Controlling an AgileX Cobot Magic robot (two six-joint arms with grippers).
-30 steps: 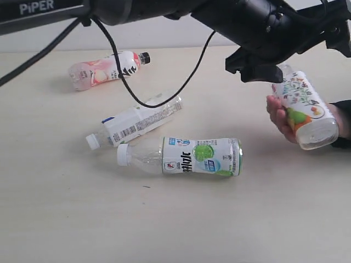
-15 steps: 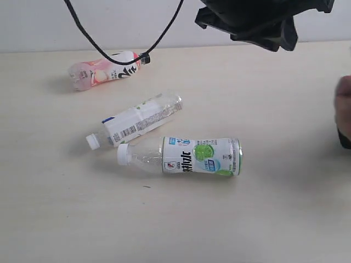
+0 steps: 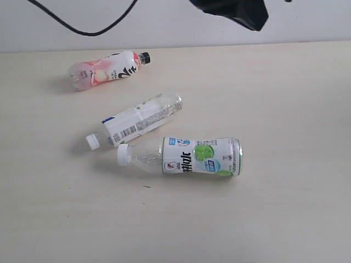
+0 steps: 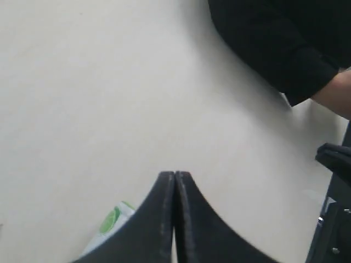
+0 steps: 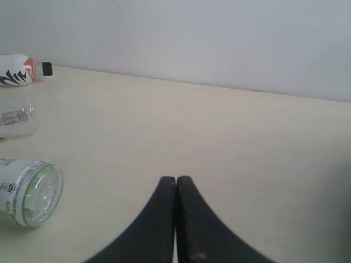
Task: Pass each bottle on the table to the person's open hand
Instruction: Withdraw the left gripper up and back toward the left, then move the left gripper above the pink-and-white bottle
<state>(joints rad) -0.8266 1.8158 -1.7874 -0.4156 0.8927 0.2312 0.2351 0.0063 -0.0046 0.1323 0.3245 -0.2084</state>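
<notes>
Three bottles lie on the pale table [image 3: 285,120]. The pink-label bottle with black cap [image 3: 107,69] is at the back left. In the middle lies the barcode-label bottle [image 3: 134,121], and the lime-label bottle [image 3: 189,156] sits just in front of it. The floral-label bottle and the person's open hand are out of view. My left gripper [image 4: 175,174] is shut and empty above the table, with an edge of the lime label [image 4: 109,222] beside it. My right gripper [image 5: 176,178] is shut and empty; the lime bottle's base [image 5: 30,192] lies off to its side.
A dark arm part [image 3: 236,12] and a black cable [image 3: 82,30] hang at the exterior view's top edge. The person's black sleeve [image 4: 274,44] and bare wrist [image 4: 337,93] show in the left wrist view. A white wall [image 5: 192,38] backs the table.
The hand holding the floral bottle drew away to the right and left the view. The dark arm rose toward the top edge. The three lying bottles have not moved.
</notes>
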